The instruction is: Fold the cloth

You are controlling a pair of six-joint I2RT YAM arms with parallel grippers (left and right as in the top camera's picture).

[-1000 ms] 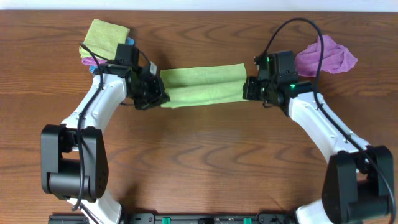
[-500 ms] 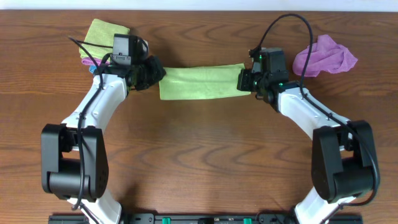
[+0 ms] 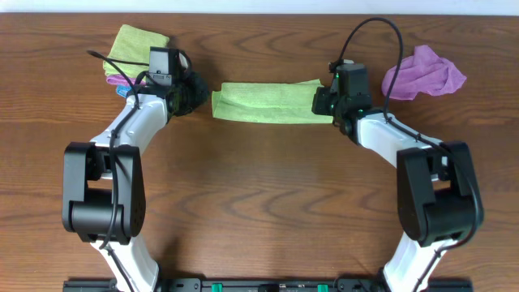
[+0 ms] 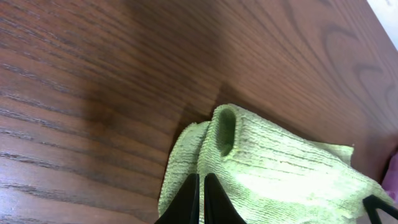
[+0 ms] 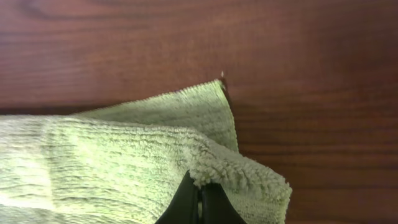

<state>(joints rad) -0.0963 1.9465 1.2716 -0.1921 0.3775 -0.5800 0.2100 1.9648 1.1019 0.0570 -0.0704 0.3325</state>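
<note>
A green cloth (image 3: 263, 103) lies folded into a long narrow strip at the back middle of the table. My left gripper (image 3: 208, 95) is at its left end, fingers shut together with the tips by the cloth's edge (image 4: 200, 177), holding nothing. A small loop of fold (image 4: 224, 129) stands just beyond the tips. My right gripper (image 3: 318, 102) is at the strip's right end, shut on the cloth's top layer, whose pile bunches over the fingertips (image 5: 199, 185). The cloth's corner (image 5: 217, 84) lies flat on the wood beyond.
A stack of folded cloths (image 3: 138, 45), green on top with purple and blue under it, sits at the back left behind my left arm. A crumpled purple cloth (image 3: 426, 73) lies at the back right. The tabletop (image 3: 259, 195) is dark wood.
Both grippers moved farther back over the table; the cloth was already a narrow strip. The strip has since slid slightly back and right.
</note>
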